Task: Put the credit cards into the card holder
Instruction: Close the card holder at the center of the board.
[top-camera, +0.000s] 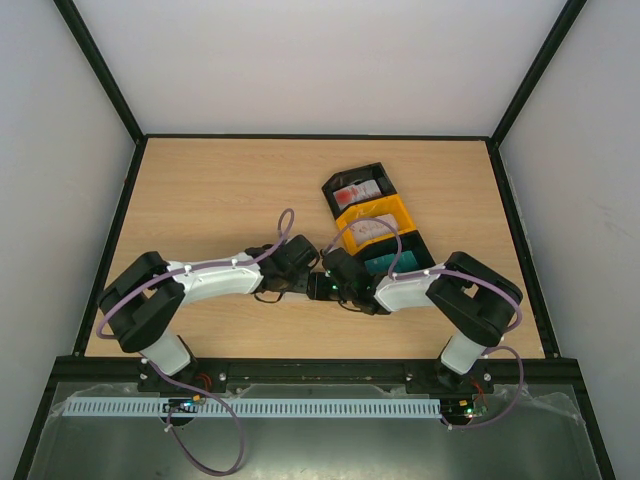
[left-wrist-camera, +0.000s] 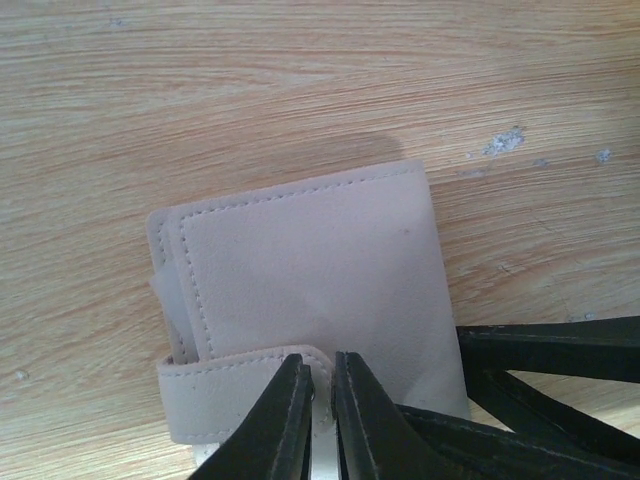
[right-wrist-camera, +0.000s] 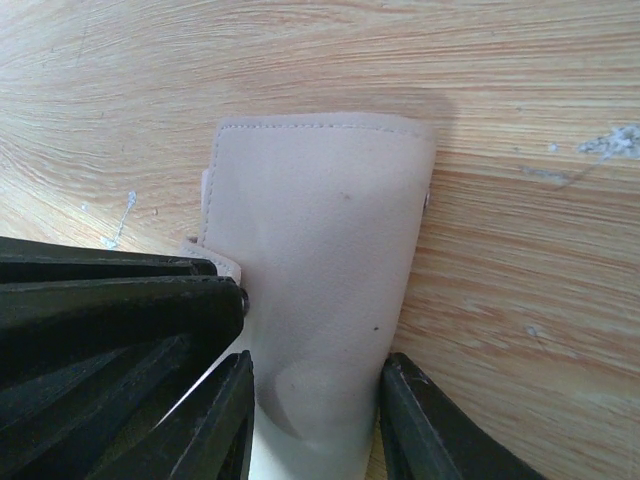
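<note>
While the left pincer (left-wrist-camera: 320, 368) is squeezing shut on the thin strap at the near edge of the card holder (left-wrist-camera: 310, 260), the right pincer (right-wrist-camera: 315, 375) is hugging the card holder by its two sides. The card holder is lying flat and closed on the desk (left-wrist-camera: 300, 70). The credit cards (top-camera: 372, 228) are sitting in the bins (top-camera: 406, 218) near it. If the left pincer is tugging too hard, the strap might slip free, or the card holder might slide out of the right pincer.
</note>
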